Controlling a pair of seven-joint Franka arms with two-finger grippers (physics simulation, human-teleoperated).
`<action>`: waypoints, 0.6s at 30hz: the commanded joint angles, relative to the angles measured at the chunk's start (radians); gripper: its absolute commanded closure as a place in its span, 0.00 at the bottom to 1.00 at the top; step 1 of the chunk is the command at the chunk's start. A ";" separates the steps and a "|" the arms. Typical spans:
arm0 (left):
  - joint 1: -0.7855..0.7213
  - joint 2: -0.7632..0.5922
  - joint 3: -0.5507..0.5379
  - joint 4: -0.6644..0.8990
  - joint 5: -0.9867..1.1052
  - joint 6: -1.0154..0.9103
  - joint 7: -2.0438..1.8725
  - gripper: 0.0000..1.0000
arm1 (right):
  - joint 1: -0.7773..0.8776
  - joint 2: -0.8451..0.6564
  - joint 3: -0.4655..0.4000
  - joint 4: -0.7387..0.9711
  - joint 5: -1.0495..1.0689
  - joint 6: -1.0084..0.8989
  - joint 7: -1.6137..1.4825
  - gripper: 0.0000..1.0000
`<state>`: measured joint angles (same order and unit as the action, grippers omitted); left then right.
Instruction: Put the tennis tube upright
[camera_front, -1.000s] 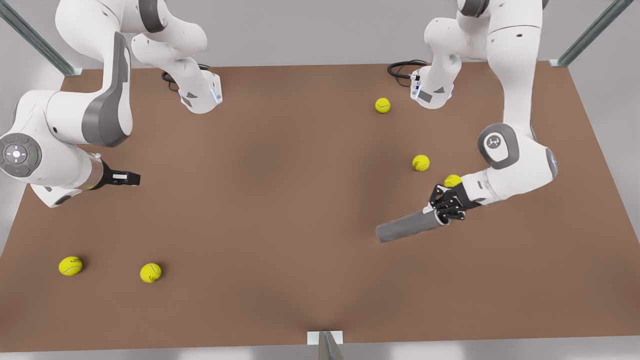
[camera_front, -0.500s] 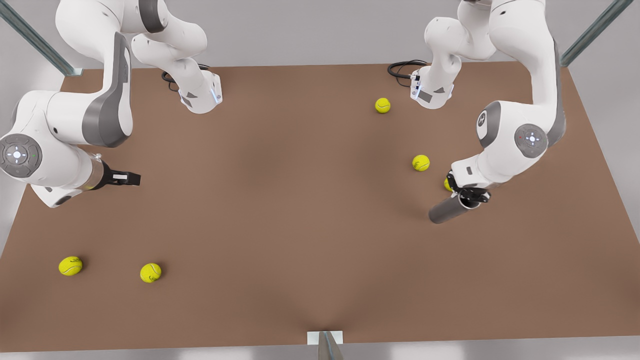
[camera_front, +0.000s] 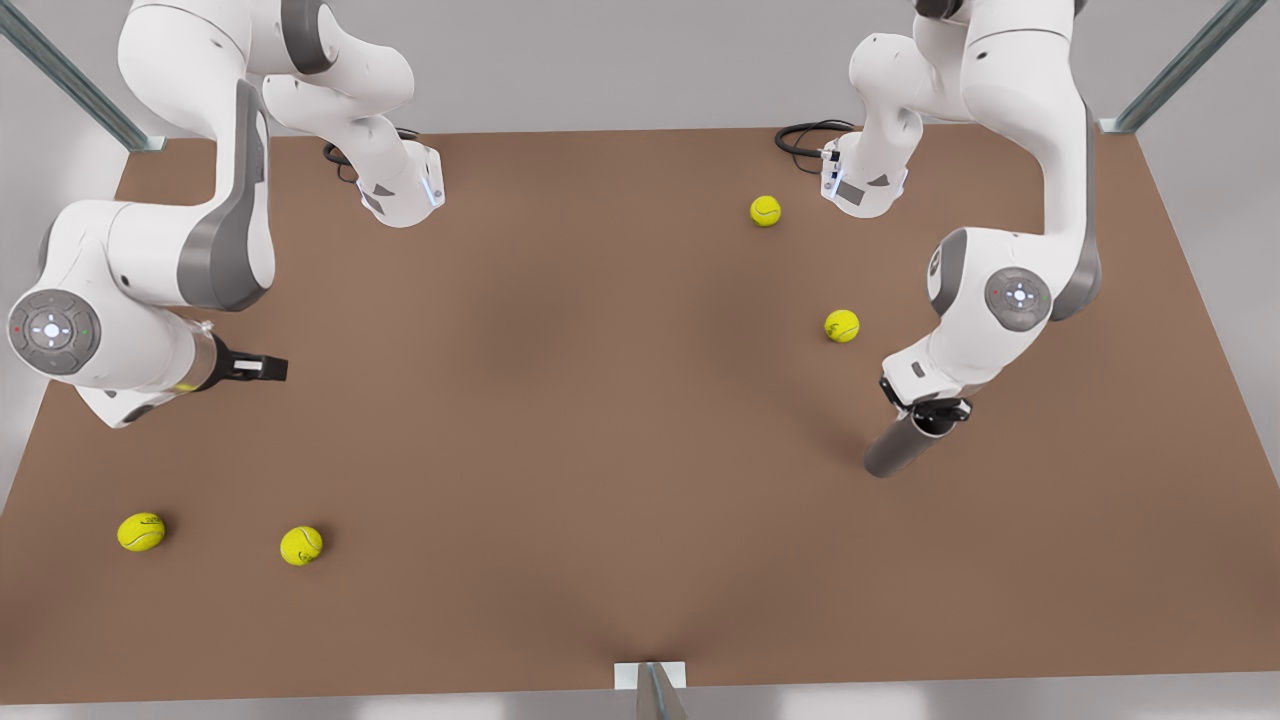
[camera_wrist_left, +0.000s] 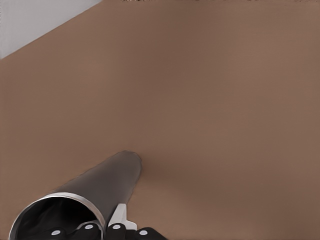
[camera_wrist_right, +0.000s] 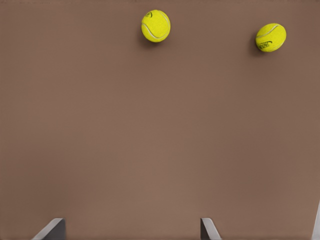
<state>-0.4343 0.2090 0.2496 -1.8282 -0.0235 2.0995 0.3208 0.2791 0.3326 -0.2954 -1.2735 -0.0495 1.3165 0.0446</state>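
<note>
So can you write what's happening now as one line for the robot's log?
left gripper: shut on tennis tube, tube steeply tilted, lower end at table | right gripper: open, waiting above table | step: not yet upright

The tennis tube (camera_front: 897, 447) is a plain dark grey hollow cylinder with a pale rim at its open end; it is tilted steeply, nearly upright, on the front view's right of the brown table (camera_front: 560, 420); the left hand (camera_front: 930, 412) grips its upper, open rim (camera_wrist_left: 60, 210).
</note>
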 joint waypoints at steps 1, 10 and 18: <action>0.000 0.004 0.000 0.001 -0.007 0.025 -0.161 0.79 | -0.001 0.000 -0.001 0.000 -0.003 0.004 -0.003 0.00; 0.000 0.064 -0.001 0.003 -0.035 0.083 -0.154 0.79 | 0.002 0.003 0.004 0.002 -0.026 -0.016 -0.005 0.00; -0.001 0.067 0.000 0.003 -0.035 0.082 -0.154 0.67 | 0.018 0.005 0.010 0.000 -0.032 -0.017 -0.005 0.00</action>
<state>-0.4357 0.2765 0.2497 -1.8259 -0.0581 2.1758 0.2230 0.2971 0.3388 -0.2847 -1.2736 -0.0797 1.3034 0.0415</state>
